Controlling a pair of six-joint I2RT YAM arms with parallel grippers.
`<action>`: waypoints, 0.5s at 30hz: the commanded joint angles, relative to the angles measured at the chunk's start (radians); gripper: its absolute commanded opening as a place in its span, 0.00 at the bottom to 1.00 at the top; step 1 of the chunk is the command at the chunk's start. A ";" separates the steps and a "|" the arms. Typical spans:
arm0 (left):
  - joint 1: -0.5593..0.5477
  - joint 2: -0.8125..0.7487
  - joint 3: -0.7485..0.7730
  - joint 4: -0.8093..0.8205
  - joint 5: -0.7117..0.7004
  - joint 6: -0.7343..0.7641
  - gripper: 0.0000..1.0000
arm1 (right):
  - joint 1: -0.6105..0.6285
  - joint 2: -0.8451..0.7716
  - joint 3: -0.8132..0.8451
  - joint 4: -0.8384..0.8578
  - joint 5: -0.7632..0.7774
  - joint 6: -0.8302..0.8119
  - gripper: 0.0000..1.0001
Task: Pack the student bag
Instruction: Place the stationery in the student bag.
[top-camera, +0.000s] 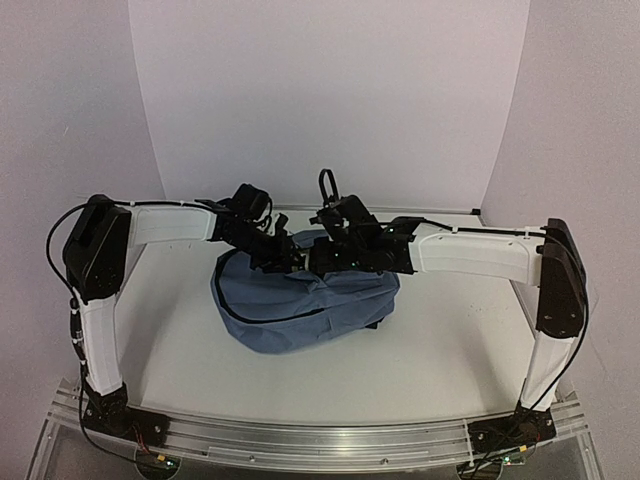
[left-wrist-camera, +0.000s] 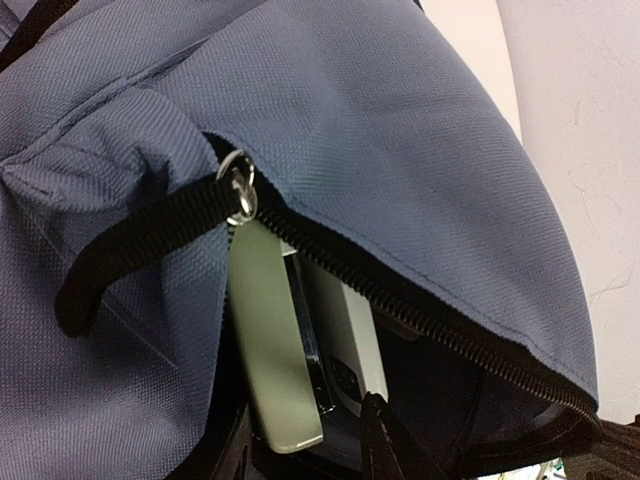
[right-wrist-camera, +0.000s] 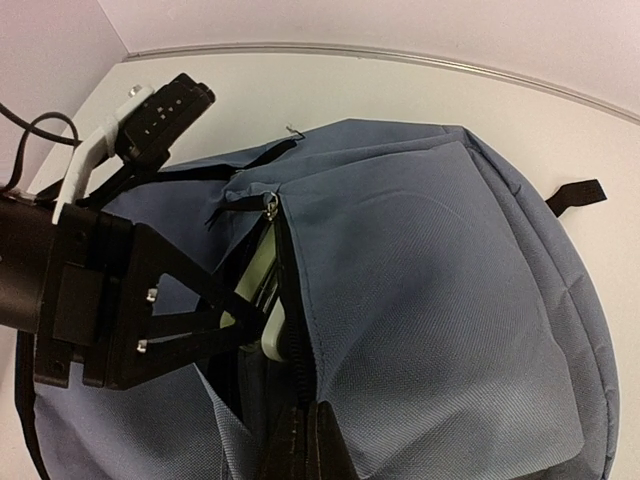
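The slate-blue student bag (top-camera: 300, 310) lies in the middle of the table with its main zip open. My left gripper (top-camera: 288, 260) reaches into the opening from the left. Its jaws (left-wrist-camera: 305, 440) are part open at a pale green-and-white flat object (left-wrist-camera: 265, 330) that stands half inside the bag (left-wrist-camera: 400, 120), just below the zip pull ring (left-wrist-camera: 240, 185). My right gripper (right-wrist-camera: 308, 425) is shut on the bag's black zip edge and holds the upper flap (right-wrist-camera: 450, 300) up. In the right wrist view the left gripper (right-wrist-camera: 235, 312) and the pale object (right-wrist-camera: 258, 275) sit in the gap.
The bag rests on a white table (top-camera: 450, 340) with pale walls close behind and at both sides. A black strap end (right-wrist-camera: 575, 195) sticks out at the bag's front right side. Both forearms meet over the bag's back edge.
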 joint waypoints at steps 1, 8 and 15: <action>-0.010 0.035 0.072 0.009 0.006 0.005 0.35 | -0.002 -0.042 -0.003 0.045 0.008 0.007 0.00; -0.030 0.096 0.120 0.091 0.091 -0.039 0.34 | -0.003 -0.039 -0.008 0.047 0.002 0.015 0.00; -0.053 0.132 0.154 0.188 0.103 -0.086 0.31 | -0.004 -0.047 -0.042 0.069 -0.019 0.038 0.00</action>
